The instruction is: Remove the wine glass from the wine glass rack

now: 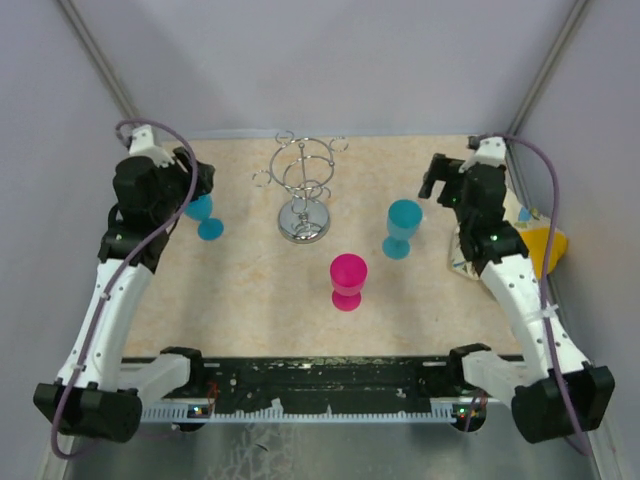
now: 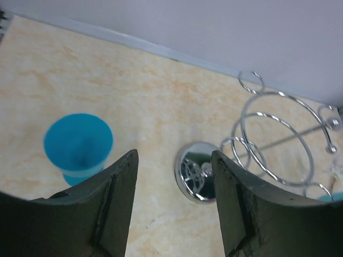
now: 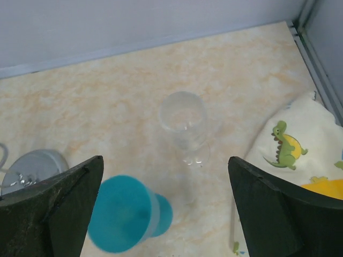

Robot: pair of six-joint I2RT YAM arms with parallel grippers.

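The wine glass rack (image 1: 303,192) is a silvery wire stand with a round shiny base, at the back middle of the table. No glass hangs on its loops. It also shows in the left wrist view (image 2: 278,136). A clear wine glass (image 3: 185,124) stands upright on the table in the right wrist view, ahead of my right gripper (image 3: 165,160), which is wide open and empty. I cannot make this glass out in the top view. My left gripper (image 2: 174,156) is open and empty, above the table between a blue glass (image 2: 79,145) and the rack's base (image 2: 197,172).
A blue glass (image 1: 205,215) stands left of the rack, a teal glass (image 1: 403,227) right of it, and a pink glass (image 1: 348,280) in front. A dinosaur-print cloth (image 3: 295,155) lies at the right edge. Walls close the back and sides.
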